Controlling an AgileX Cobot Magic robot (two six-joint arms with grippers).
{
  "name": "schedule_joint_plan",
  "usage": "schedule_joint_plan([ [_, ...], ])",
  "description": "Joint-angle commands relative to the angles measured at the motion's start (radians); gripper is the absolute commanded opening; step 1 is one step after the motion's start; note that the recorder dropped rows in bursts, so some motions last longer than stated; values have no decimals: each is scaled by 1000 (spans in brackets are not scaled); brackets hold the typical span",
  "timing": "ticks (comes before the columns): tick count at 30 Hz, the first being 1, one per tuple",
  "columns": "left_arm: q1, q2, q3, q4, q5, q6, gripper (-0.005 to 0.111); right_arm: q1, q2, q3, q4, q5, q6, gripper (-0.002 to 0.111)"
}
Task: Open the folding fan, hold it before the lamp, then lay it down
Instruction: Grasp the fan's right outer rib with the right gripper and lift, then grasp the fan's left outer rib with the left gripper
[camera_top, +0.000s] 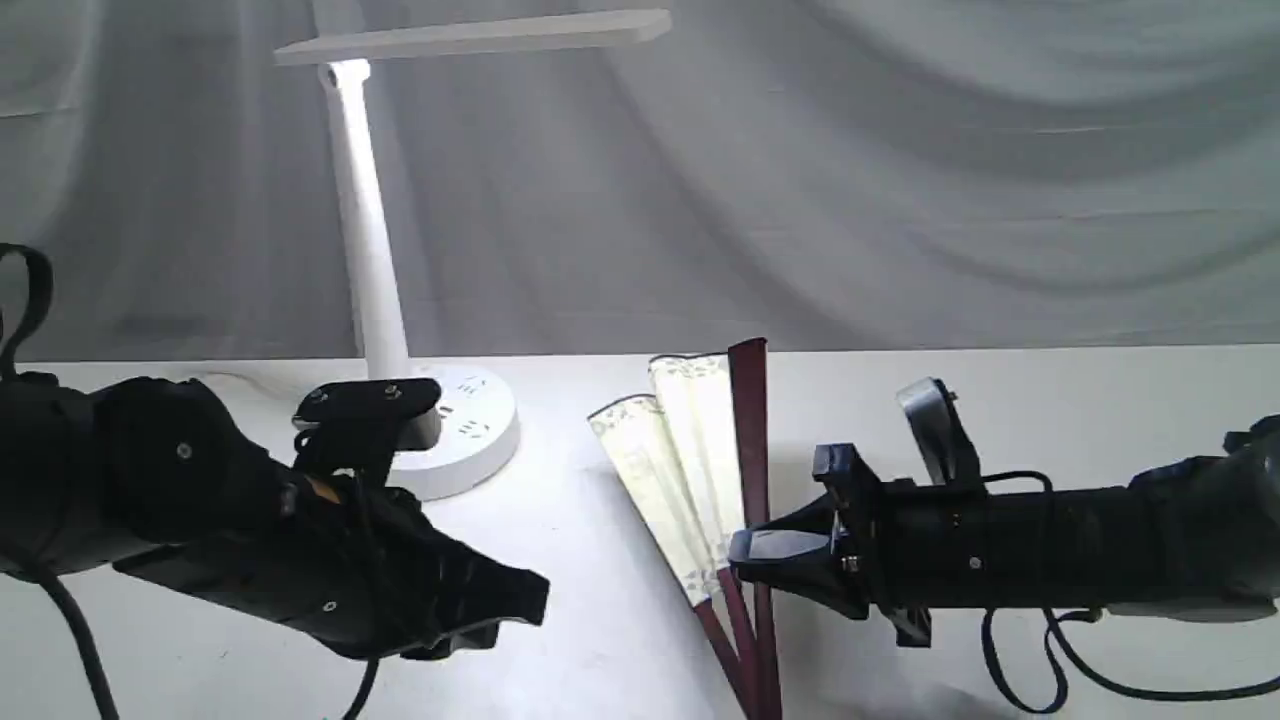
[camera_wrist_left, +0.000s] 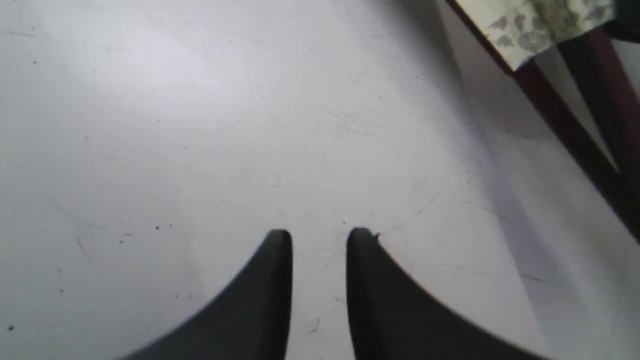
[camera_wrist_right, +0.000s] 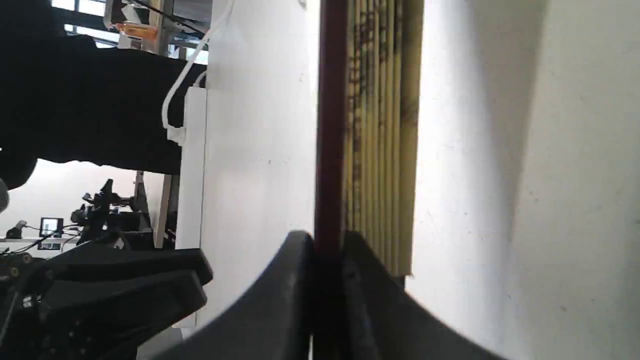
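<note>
Maroon outer rib of the folding fan (camera_top: 695, 475) was pinched in the right gripper (camera_wrist_right: 325, 241), likely as an anchor for spreading the pleats | fan partly spread at centre of the table (camera_top: 600, 650), right of the lamp (camera_top: 372, 250) | left gripper (camera_wrist_left: 319, 239) slightly parted and empty, near-left of fan | lamp base far-left, nothing stood between.

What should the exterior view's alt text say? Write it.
Right jaws clamp the maroon outer rib of a partly opened folding fan over a white table; left jaws hover empty nearby, white lamp behind.
</note>
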Motion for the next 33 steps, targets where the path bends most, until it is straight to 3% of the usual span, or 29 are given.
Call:
schedule_joint_plan([
  [1, -7, 2, -5, 4, -46, 65, 19, -7, -62, 4, 3, 37, -15, 0],
  [16, -14, 2, 20, 4, -450, 153, 18, -7, -142, 4, 3, 115, -9, 0],
  [20, -65, 2, 79, 12, -587, 151, 12, -7, -142, 4, 3, 115, -9, 0],
  [24, -145, 2, 163, 119, -788, 127, 10, -7, -142, 4, 3, 125, -9, 0],
  [29, -209, 2, 253, 235, -996, -62, 10, -17, -142, 4, 3, 163, -5, 0],
  [33, -209, 2, 326, 339, -1188, -357, 10, -56, -142, 4, 3, 163, -5, 0],
])
